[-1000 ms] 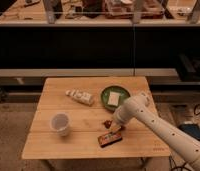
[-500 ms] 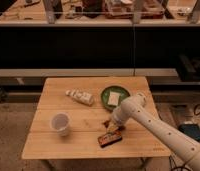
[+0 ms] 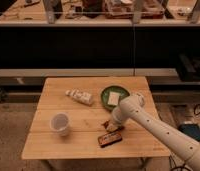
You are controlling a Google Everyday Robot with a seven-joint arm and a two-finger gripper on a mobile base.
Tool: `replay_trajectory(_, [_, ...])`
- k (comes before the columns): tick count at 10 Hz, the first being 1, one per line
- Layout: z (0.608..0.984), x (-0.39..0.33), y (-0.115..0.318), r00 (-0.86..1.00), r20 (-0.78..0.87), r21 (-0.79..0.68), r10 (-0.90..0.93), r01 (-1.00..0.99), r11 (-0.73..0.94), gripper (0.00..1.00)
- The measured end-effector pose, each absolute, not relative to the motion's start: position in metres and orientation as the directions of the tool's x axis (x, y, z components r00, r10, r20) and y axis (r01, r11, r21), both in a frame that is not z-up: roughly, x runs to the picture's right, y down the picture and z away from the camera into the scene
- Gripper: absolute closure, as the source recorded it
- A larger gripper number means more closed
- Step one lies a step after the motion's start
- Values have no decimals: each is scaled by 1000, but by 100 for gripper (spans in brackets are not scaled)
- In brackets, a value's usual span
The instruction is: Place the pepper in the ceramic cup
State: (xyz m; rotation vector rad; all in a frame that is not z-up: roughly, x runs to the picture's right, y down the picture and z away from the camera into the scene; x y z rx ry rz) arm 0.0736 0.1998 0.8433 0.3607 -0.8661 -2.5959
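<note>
A white ceramic cup (image 3: 60, 123) stands upright on the left part of the wooden table (image 3: 83, 147). My gripper (image 3: 112, 125) is low over the table's middle, at the end of the white arm (image 3: 153, 129) that comes in from the lower right. A small reddish thing, likely the pepper (image 3: 106, 123), shows at the gripper's left edge, mostly hidden by it. The gripper is well to the right of the cup.
A dark snack packet (image 3: 109, 139) lies just in front of the gripper. A white bottle (image 3: 79, 96) lies on its side at the back left. A green plate (image 3: 122, 91) holding a pale block sits at the back right. Dark shelving stands behind the table.
The gripper has moved a little to the left and down toward the table, close to the reddish thing. The cup, bottle, plate and packet have not moved.
</note>
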Motion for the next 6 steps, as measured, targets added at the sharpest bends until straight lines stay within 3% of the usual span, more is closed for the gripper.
replay_trajectory(3, [812,27,158,-845,-265,632,-465,212,-745,96])
replay_trajectory(6, [748,-56,83,-662,-527,659,-533,78,-748,96])
